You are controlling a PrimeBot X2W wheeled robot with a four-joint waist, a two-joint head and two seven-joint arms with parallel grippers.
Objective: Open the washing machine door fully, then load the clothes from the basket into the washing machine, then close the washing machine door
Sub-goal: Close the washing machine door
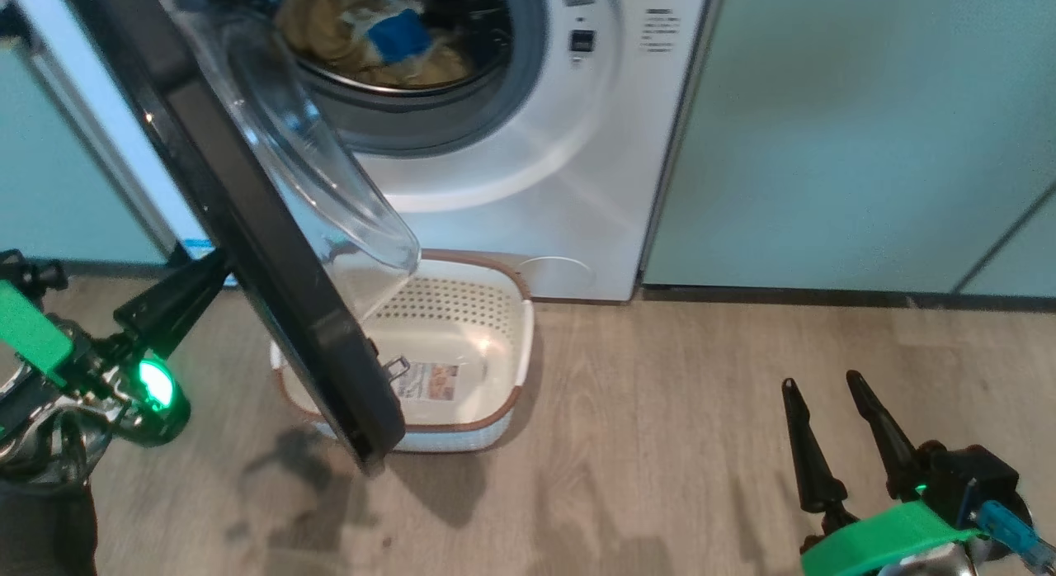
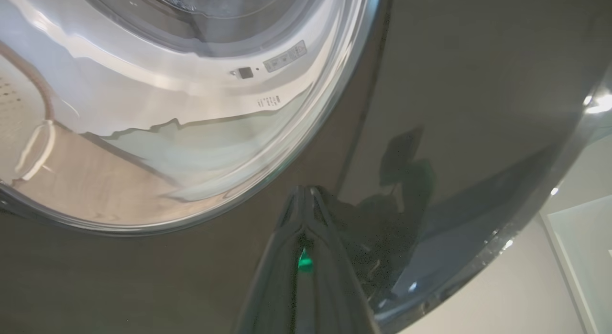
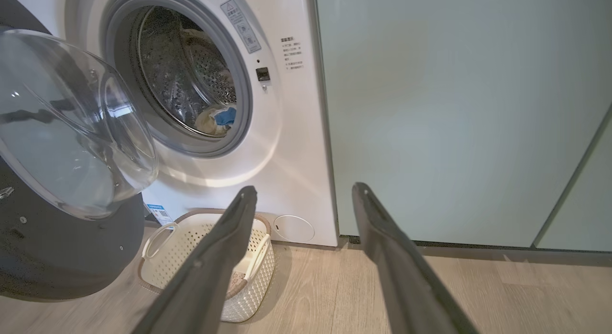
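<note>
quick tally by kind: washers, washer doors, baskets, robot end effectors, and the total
washing machine: 1
washing machine door: 1
basket: 1
end effectors: 2 (left end effector, right end effector)
total: 5

The washing machine is standing on the floor, with cabinets adjoining its right side. The washing machine door is hanging open from the machine's left side, swinging out over the basket. The basket is sitting on the floor directly before the machine, below the drum opening. The clothes are lying inside the drum. The left gripper is pointing at the door's outer face. The right gripper is hovering over the floor, well to the right of the basket.
</note>
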